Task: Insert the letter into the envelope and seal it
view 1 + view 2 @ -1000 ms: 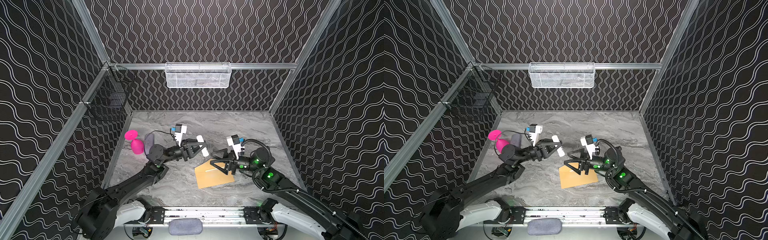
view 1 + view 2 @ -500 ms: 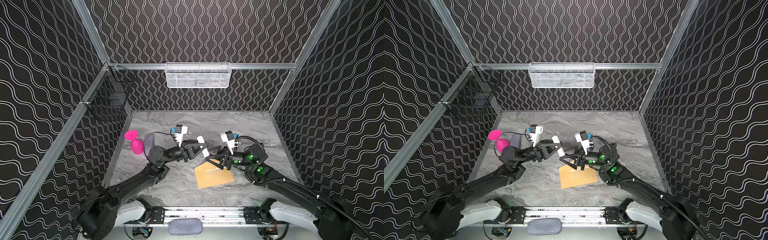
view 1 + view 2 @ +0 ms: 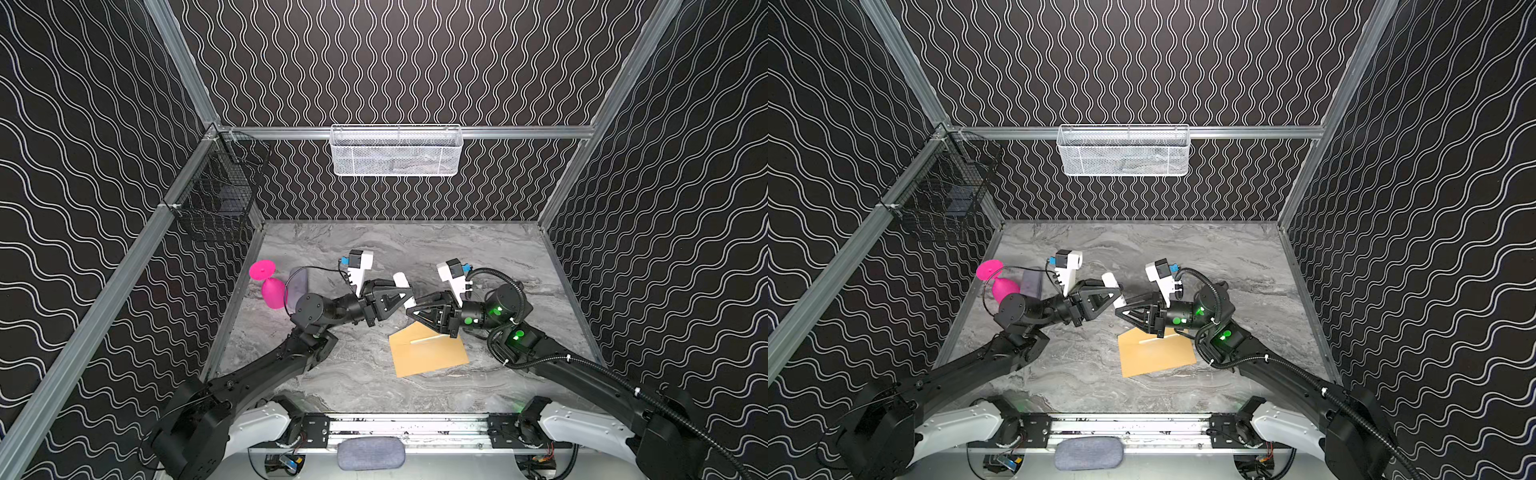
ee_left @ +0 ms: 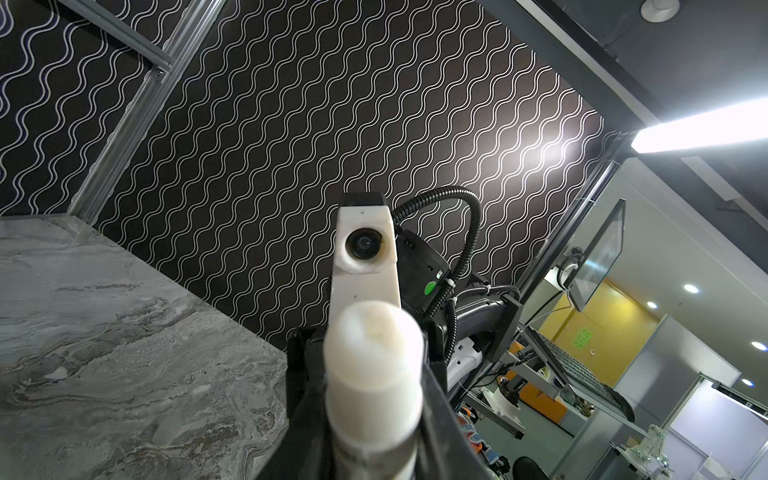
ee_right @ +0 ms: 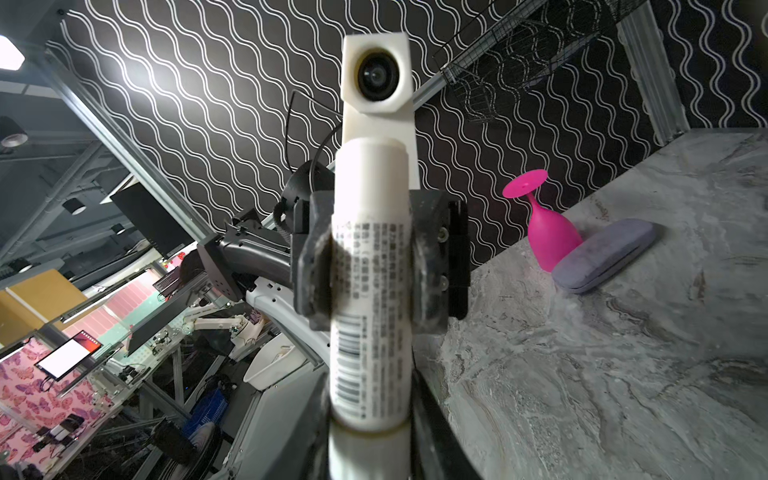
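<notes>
The brown envelope (image 3: 428, 353) (image 3: 1156, 353) lies flat on the marble table, right of centre, with a thin pale strip across its upper part. The letter is hidden. Above and behind the envelope my two grippers meet tip to tip on one white glue stick (image 3: 402, 282) (image 3: 1111, 282). My left gripper (image 3: 405, 297) (image 4: 374, 415) is shut on the tube's printed body (image 5: 370, 291). My right gripper (image 3: 412, 309) (image 5: 370, 449) is shut on the other end, its jaws against both sides. The round end of the glue stick (image 4: 374, 345) stands in the lower middle of the left wrist view.
A pink goblet (image 3: 272, 286) (image 5: 548, 232) stands upside down at the left wall, with a grey glasses case (image 3: 297, 284) (image 5: 606, 253) beside it. A white mesh basket (image 3: 397, 151) hangs on the back wall. A black wire basket (image 3: 216, 199) hangs in the left corner.
My right gripper has moved left from above the envelope to the glue stick, and its jaws have closed around the tube. The left arm has held still.
</notes>
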Robot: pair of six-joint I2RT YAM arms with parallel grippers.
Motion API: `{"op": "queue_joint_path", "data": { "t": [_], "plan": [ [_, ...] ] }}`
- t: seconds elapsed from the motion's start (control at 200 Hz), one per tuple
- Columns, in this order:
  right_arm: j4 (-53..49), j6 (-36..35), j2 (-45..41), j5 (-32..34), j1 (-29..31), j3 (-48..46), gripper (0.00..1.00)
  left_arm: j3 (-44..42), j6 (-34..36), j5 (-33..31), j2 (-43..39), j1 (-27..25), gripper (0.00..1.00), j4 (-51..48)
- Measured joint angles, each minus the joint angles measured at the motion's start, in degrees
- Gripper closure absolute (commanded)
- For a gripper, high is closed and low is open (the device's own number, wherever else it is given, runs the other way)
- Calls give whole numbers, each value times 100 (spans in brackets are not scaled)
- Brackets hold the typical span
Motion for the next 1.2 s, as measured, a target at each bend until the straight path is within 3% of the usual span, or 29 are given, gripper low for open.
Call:
{"op": "queue_joint_path", "data": {
  "t": [0.17,0.42,0.571,0.866,0.956,1.101,1.201],
  "plan": [
    [-1543,-752,-195,929,439,678,82,37,247,-352,-225,-44,100,-295],
    [-4538,-1910,-125,4583,2006,2085,84,-57,621,-658,-326,-92,100,-621],
    [-5425,-2175,50,5912,2531,2417,84,-170,758,-660,-382,-103,100,-925],
    [-5864,-2422,96,6625,2835,2586,81,-243,796,-651,-448,-129,100,-1036],
    [-5910,-2439,107,6653,2855,2634,69,-245,798,-654,-452,-129,100,-1021],
    [-5615,-2433,-367,6522,2863,2330,40,-243,1051,-1047,-289,-72,100,-1263],
    [-5095,-2437,-809,6240,2743,1906,32,-275,1167,-1064,-168,-68,100,-1576]
  ]
}}
